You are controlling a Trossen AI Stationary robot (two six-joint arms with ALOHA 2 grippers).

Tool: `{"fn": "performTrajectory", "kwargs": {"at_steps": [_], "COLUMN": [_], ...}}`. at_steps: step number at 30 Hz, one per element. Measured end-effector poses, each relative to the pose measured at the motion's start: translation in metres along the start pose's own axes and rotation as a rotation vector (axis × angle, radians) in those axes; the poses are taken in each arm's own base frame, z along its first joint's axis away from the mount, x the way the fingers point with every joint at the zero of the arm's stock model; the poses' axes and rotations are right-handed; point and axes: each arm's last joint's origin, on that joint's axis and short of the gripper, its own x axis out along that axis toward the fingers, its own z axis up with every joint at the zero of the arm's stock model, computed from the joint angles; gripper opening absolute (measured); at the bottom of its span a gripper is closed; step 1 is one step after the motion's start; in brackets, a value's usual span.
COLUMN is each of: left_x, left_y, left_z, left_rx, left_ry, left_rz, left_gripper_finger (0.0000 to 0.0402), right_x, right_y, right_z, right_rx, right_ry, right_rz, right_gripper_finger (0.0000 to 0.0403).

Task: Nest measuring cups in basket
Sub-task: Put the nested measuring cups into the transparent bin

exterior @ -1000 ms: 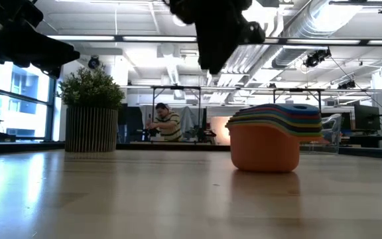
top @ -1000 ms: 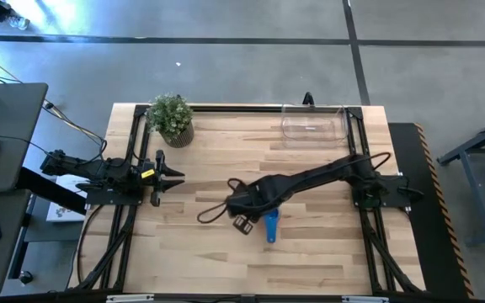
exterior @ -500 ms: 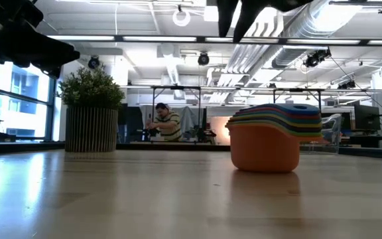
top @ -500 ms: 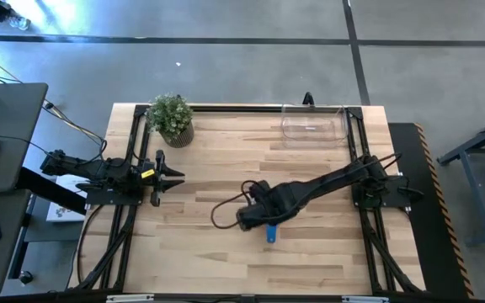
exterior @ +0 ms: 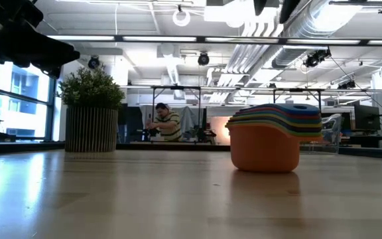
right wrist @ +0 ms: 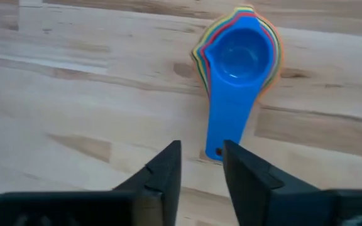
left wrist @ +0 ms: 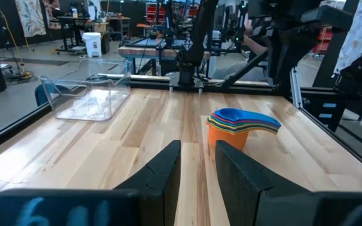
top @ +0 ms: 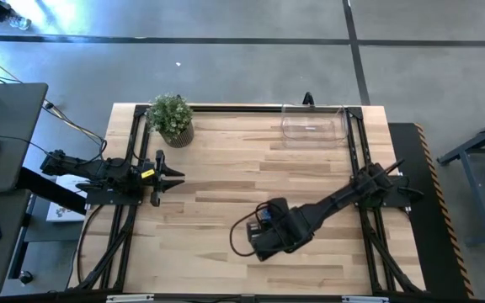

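- Four views, and you get the cups from all of them, though the high view hides most of the measuring cups under the right arm's wrist, near the middle of the worktop's front half.
- Your right wrist view looks straight down on the measuring cups (right wrist: 241, 53): one nested stack, blue on top, its long blue handle (right wrist: 226, 129) pointing toward the fingers, with coloured rims showing around it.
- Your low view shows the same stack from the side, orange cup (exterior: 265, 149) at the bottom, standing on the worktop (exterior: 144, 199).
- Your right gripper (right wrist: 198, 164) hovers above the handle's end, fingers a little apart and gripping nothing.
- Your left gripper (left wrist: 197, 160) waits at the worktop's left edge, fingers slightly parted and empty; its view sees the stack and the basket across the boards.
- The basket (top: 313, 124) sits at the far edge, toward the right corner, well apart from the stack; you can see nothing inside its clear walls.
- A potted plant (top: 172, 118) stands near the far left corner.
- A person (exterior: 168, 124) shows in the room behind, in your low view only.
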Motion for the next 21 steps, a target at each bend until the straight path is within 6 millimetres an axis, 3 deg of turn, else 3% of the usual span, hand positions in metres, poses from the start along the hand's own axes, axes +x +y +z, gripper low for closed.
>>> {"fn": "performTrajectory", "kwargs": {"at_steps": [14,21], "left_x": [0.0,0.0], "left_y": [0.0,0.0], "left_z": [0.0,0.0], "left_rx": [0.0,0.0], "left_ry": [-0.001,-0.001], "left_rz": [0.0,0.0], "left_gripper_finger": [0.009,0.009], "right_x": [0.019,0.033], "right_y": [-0.001,0.001], "right_z": [-0.021,-0.025], "right_rx": [0.048,0.071], "right_ry": [-0.019,-0.032], "right_rz": [-0.056,-0.083], "right_gripper_finger": [0.0269,0.0323]}}
